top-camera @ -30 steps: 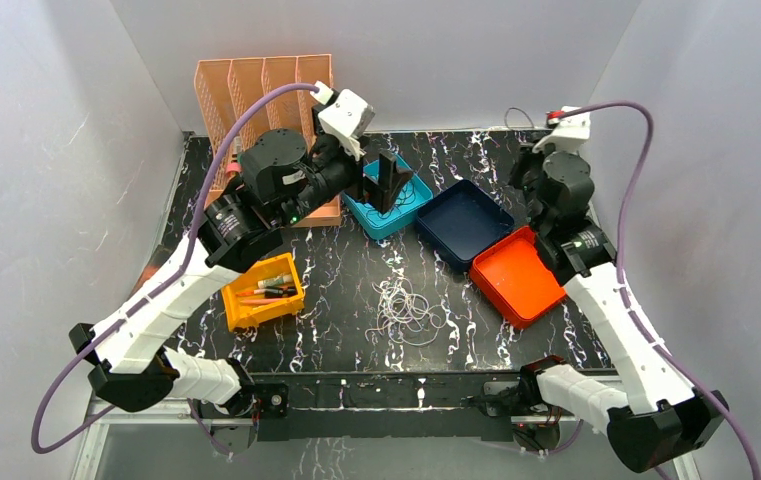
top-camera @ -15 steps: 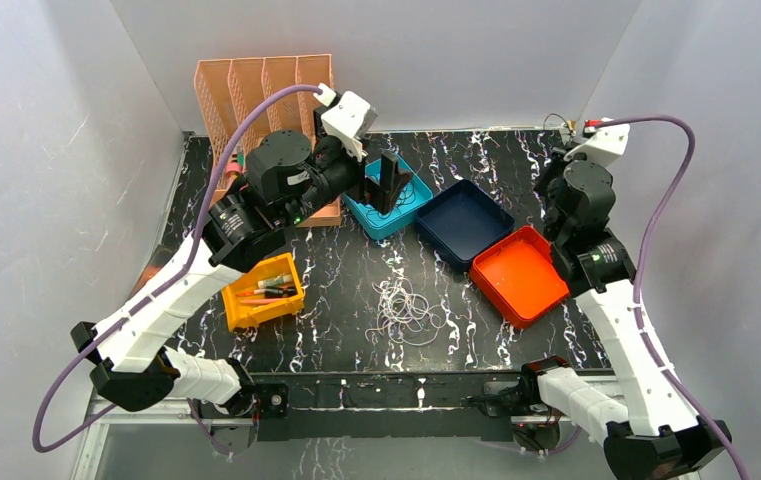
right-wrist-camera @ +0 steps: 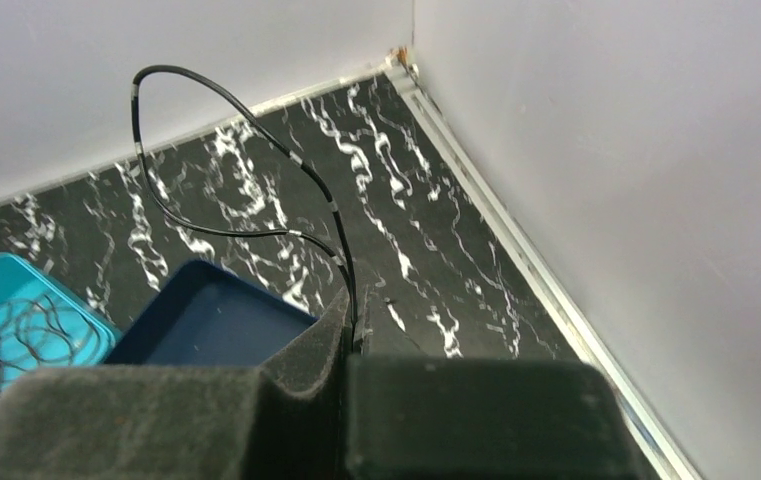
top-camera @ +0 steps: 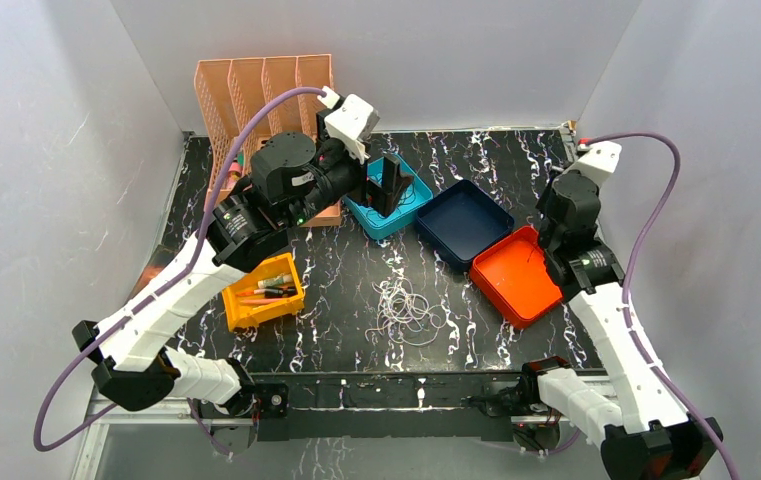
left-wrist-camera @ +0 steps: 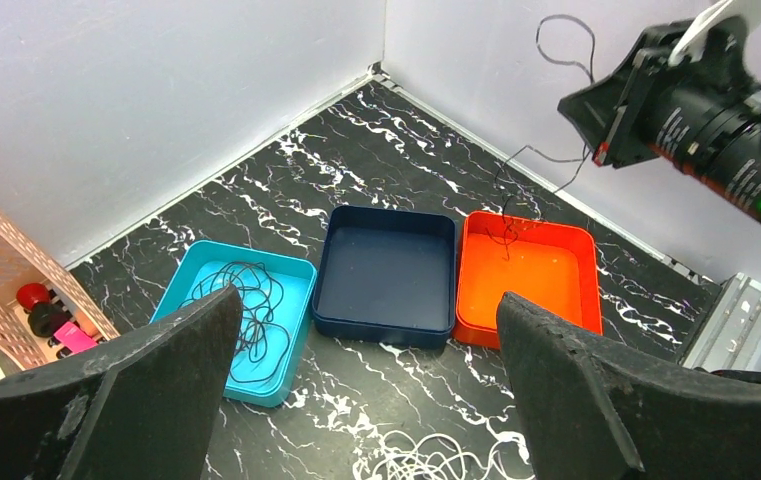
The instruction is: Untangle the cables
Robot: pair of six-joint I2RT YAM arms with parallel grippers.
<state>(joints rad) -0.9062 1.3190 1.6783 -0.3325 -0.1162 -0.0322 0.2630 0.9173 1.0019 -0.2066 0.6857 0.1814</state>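
Observation:
A pale tangle of cables (top-camera: pixel 403 308) lies on the black marbled table, in front of the trays; the left wrist view shows it too (left-wrist-camera: pixel 436 462). A black cable (left-wrist-camera: pixel 246 315) is coiled in the teal tray (top-camera: pixel 381 225). My left gripper (left-wrist-camera: pixel 368 305) hangs wide open and empty above that tray. My right gripper (right-wrist-camera: pixel 354 335) is shut on another thin black cable (right-wrist-camera: pixel 138 110). The cable loops above the jaws. In the left wrist view its lower end (left-wrist-camera: pixel 503 200) dangles into the orange tray (left-wrist-camera: pixel 546 280).
A navy tray (top-camera: pixel 464 220) sits empty between the teal tray and the orange tray (top-camera: pixel 516 280). A yellow bin (top-camera: pixel 261 290) of pens stands at the left. A peach file rack (top-camera: pixel 256 90) is at the back left. White walls close in on three sides.
My right arm swung right and then slightly nearer, carrying the black cable; its end now hangs over the orange tray. The left arm barely moved.

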